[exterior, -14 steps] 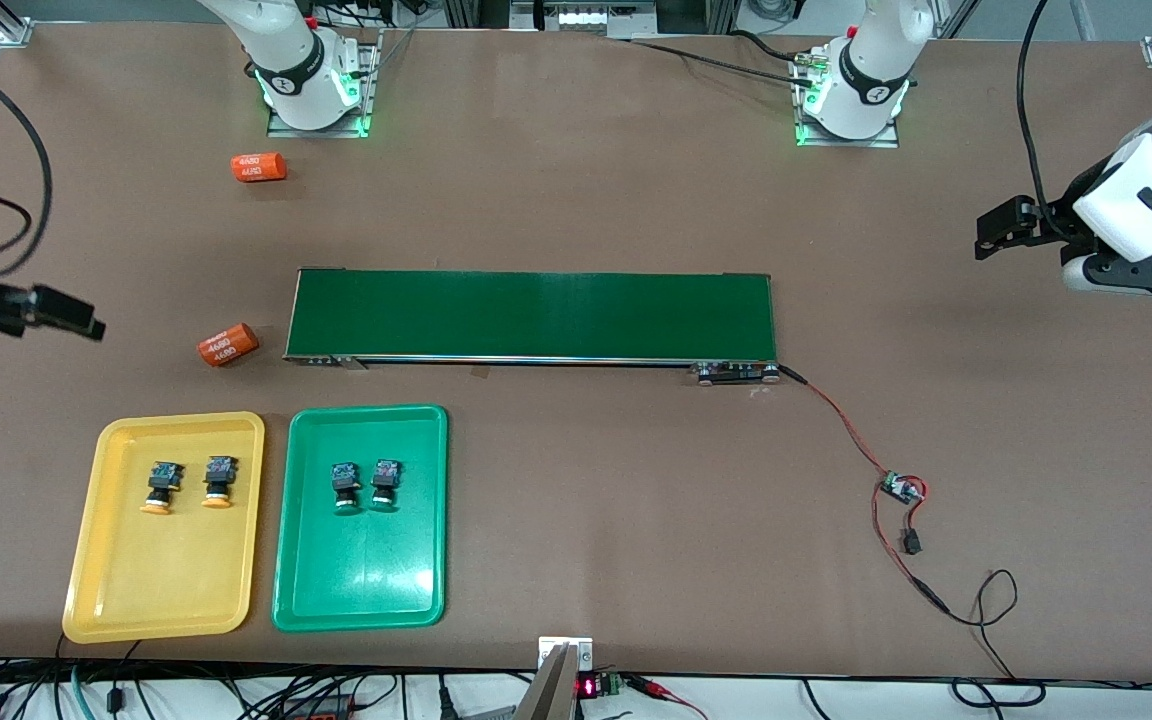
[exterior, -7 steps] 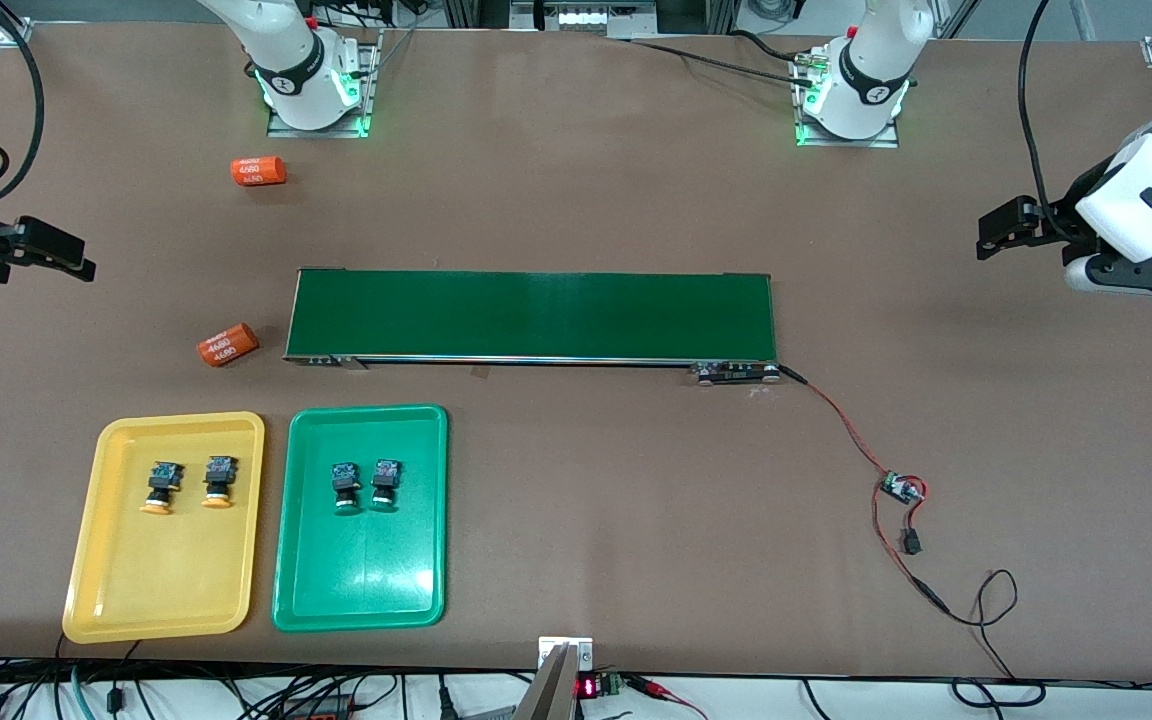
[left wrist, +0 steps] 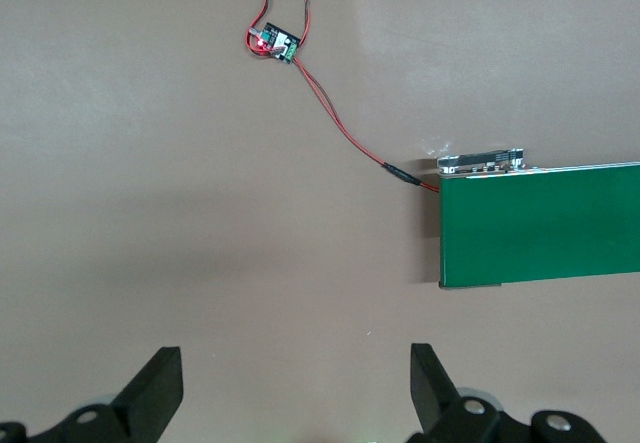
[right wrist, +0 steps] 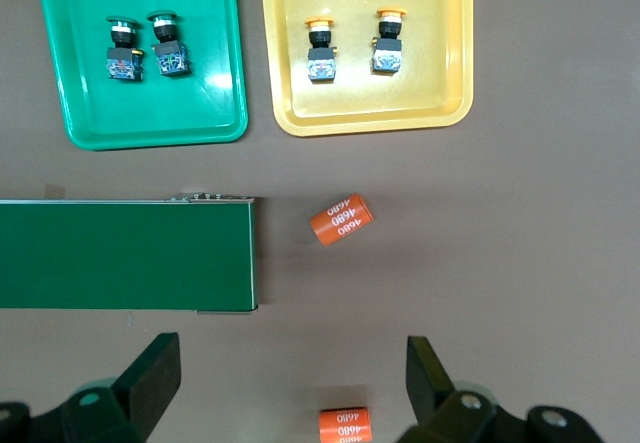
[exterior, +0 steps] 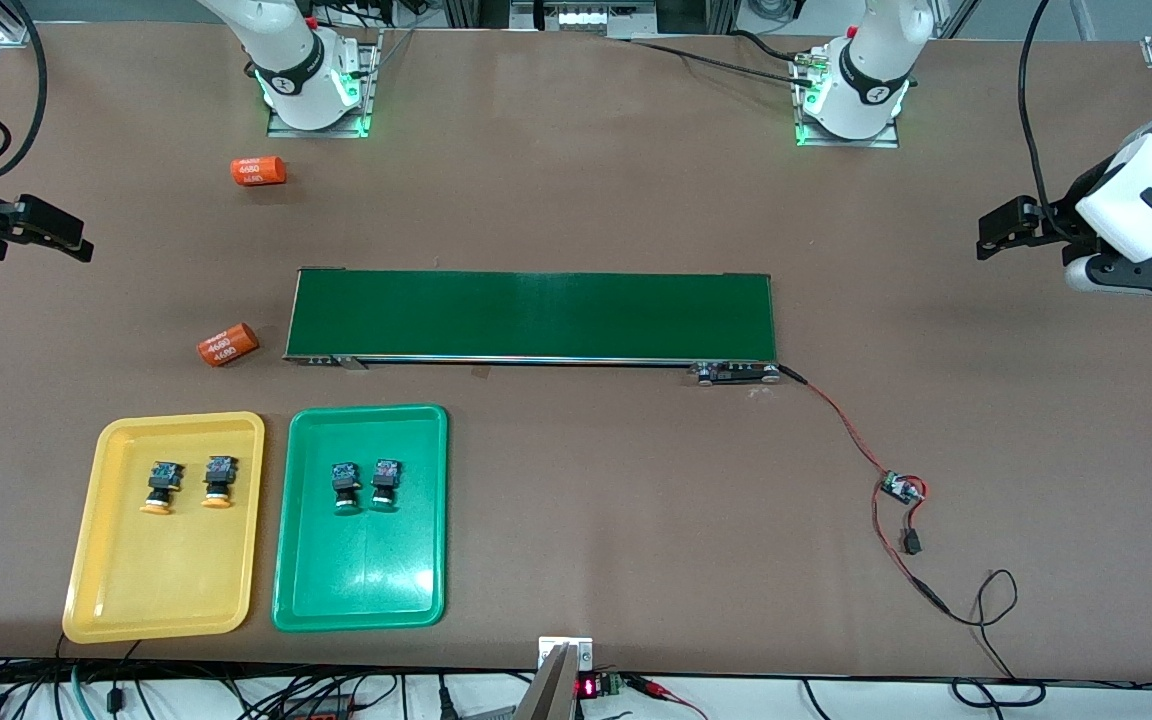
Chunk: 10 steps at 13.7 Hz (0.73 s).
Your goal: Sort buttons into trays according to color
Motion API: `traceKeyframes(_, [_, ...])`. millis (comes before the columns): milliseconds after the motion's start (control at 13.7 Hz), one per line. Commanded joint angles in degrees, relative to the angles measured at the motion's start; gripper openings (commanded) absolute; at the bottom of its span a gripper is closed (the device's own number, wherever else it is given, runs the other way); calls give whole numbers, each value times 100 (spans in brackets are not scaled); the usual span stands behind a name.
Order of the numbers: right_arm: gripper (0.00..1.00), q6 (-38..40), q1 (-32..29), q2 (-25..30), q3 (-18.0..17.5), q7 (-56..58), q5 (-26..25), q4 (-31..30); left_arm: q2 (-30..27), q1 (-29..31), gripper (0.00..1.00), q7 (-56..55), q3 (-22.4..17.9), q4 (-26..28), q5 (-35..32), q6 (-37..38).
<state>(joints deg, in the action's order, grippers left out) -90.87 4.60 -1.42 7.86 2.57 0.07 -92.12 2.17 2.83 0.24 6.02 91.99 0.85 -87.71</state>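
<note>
Right, we see the brown table (exterior: 596,200) with the long green belt (exterior: 531,315) lying across its middle. Nearer the front camera than the belt, toward the right arm's end, the yellow tray (exterior: 111,590) and the green tray (exterior: 361,590) sit side by side, close but apart, the yellow one closer to that end. In the yellow tray we count two buttons with orange caps (exterior: 164,487) (exterior: 219,481), next to each other in the half nearer the belt. In the green tray we count two buttons with green caps (exterior: 344,486) (exterior: 385,483), placed the same way. All four lie on their sides with caps toward the front camera. One orange cylinder (exterior: 228,344) lies just beside the belt's end toward the right arm; a second orange cylinder (exterior: 258,169) lies near the right arm's base. A red wire (exterior: 841,420) runs from the belt's other end to a small circuit board (exterior: 901,487). The left gripper (left wrist: 295,388) hangs over bare table off the belt's end at the left arm's side, jaws wide apart, nothing between them. The right gripper (right wrist: 290,388) hangs over the table near the second cylinder, jaws likewise spread and holding nothing.
</note>
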Motion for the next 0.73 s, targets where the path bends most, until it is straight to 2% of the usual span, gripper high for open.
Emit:
traceKeyframes(0, [100,-89,-2,309,-65,-90,-77,-289,38,-1,100,-42,13,-112,-146,96])
traceKeyframes(656, [100,114,6,326,-118,-37,-33,-175,38,-45,100,-51,75,-112,-155,69])
